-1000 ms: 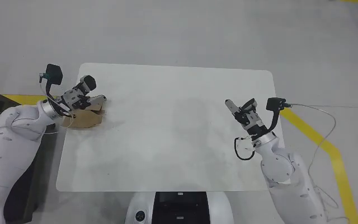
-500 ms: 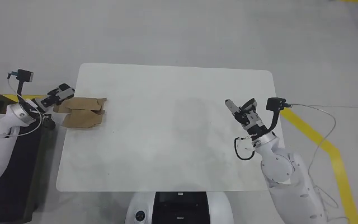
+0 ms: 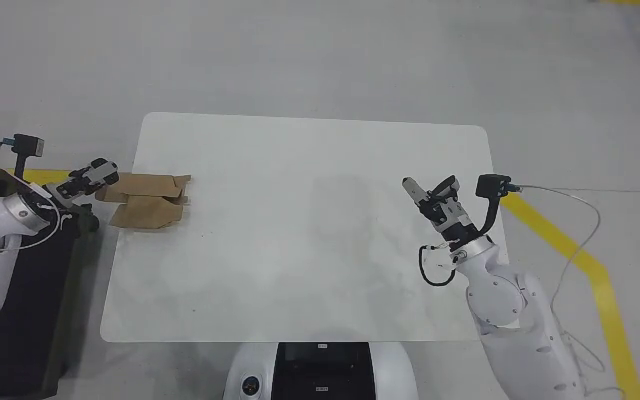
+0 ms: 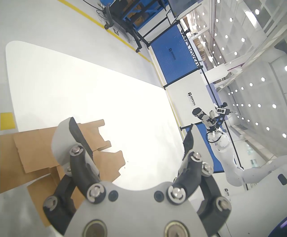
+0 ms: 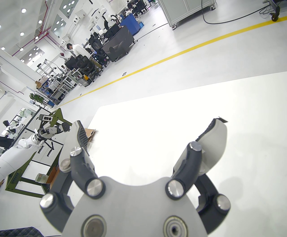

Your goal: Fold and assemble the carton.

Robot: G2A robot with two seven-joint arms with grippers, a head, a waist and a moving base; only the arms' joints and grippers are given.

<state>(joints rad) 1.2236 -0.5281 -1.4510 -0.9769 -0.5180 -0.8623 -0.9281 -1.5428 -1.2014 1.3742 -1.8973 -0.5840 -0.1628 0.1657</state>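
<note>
A glossy pale grey floor is seen around the white rounded-corner surface and is crossed by a yellow painted line. Blue and white partition panels are set beyond the surface, under rows of round ceiling lights. Black office chairs and a grey metal cabinet are placed farther off.

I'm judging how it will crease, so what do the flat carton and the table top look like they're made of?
Carton: plain brown cardboard, matte, with die-cut tabs and crease lines; corrugated or solid, cannot tell. Table: smooth white top, rounded corners, slight sheen; likely laminate or painted board.
</note>
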